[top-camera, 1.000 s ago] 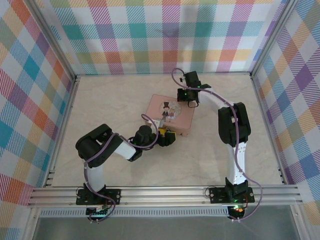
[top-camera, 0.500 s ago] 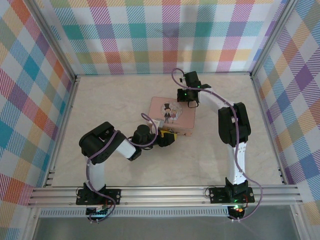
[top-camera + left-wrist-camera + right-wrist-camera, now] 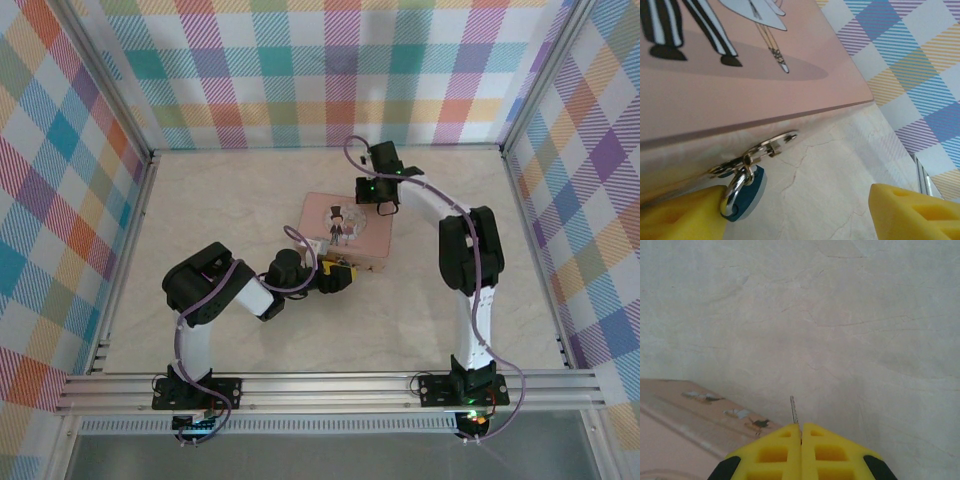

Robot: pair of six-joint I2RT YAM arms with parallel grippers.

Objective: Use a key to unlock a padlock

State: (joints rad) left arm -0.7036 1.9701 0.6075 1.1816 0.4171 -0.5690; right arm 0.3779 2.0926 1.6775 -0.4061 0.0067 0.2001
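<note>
The padlock hangs from the pink tin's front clasp beside the spread left gripper, which should pinch its body still and keyhole-out before the right gripper, clamped on the thin key, comes across.

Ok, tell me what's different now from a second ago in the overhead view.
The left arm pulled its elbow in, rightward and slightly farther up the table. The left gripper stayed open at the near edge of the pink tin, which seems to have turned a little. Nothing was gripped or let go. The right gripper stayed shut at the tin's far corner.
</note>
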